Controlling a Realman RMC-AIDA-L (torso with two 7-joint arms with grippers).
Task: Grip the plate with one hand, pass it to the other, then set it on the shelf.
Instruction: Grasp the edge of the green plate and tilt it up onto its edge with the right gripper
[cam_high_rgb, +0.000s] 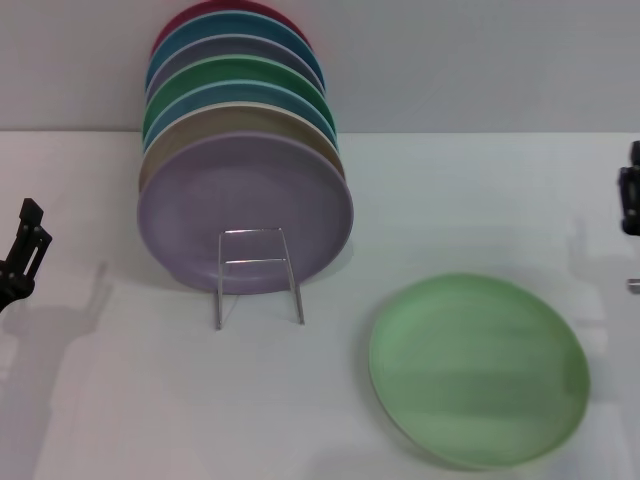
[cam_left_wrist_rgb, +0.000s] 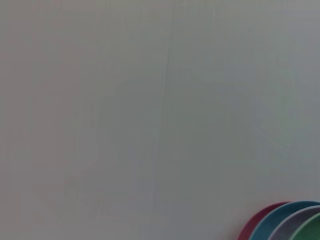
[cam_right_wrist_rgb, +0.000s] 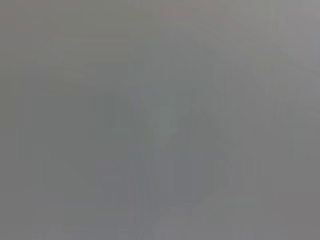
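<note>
The pale mint-green plate (cam_high_rgb: 478, 368) lies flat on the white table at the front right. The wire shelf (cam_high_rgb: 257, 277) stands left of it, its looped front free, with several plates leaning upright behind it. My left gripper (cam_high_rgb: 20, 252) is at the far left edge of the head view, well away from the plate. My right gripper (cam_high_rgb: 630, 200) is at the far right edge, above and right of the plate. Neither holds anything that I can see. The right wrist view shows only a grey surface.
A row of upright plates stands in the rack: a lilac plate (cam_high_rgb: 245, 212) in front, then beige, blue, a darker green plate (cam_high_rgb: 240, 75) and more to a red one at the back. Their rims show in the left wrist view (cam_left_wrist_rgb: 285, 222). A grey wall rises behind.
</note>
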